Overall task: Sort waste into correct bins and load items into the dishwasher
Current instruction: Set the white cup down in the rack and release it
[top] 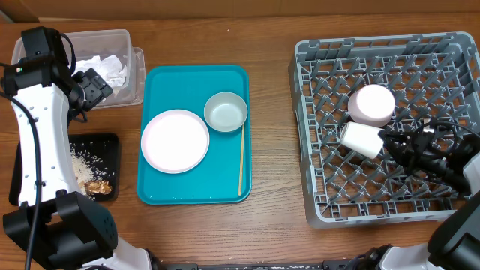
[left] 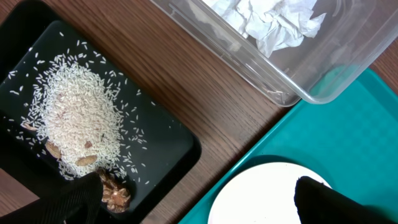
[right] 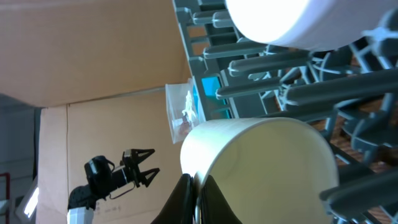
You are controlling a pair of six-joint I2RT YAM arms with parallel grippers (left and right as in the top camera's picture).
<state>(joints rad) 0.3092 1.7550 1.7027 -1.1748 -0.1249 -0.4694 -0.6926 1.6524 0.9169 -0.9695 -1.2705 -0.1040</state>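
My right gripper (top: 388, 141) is shut on the rim of a white cup (top: 361, 139) lying on its side in the grey dishwasher rack (top: 322, 202); in the right wrist view the fingers (right: 198, 199) pinch the cup's rim (right: 261, 155). A second white cup (top: 372, 103) stands upside down in the rack beside it. My left gripper (top: 91, 88) is open and empty above the table between the clear bin (top: 127, 45) of crumpled paper and the black tray (top: 105, 146) of rice and food scraps. A teal tray (top: 225, 82) holds a white plate (top: 175, 140), a pale green bowl (top: 226, 112) and a wooden chopstick (top: 241, 161).
The left wrist view shows the black tray (left: 168, 134) with rice, the clear bin's corner (left: 292, 87), the teal tray's edge (left: 348, 124) and the white plate (left: 261, 193). Bare wood lies between the teal tray and the rack.
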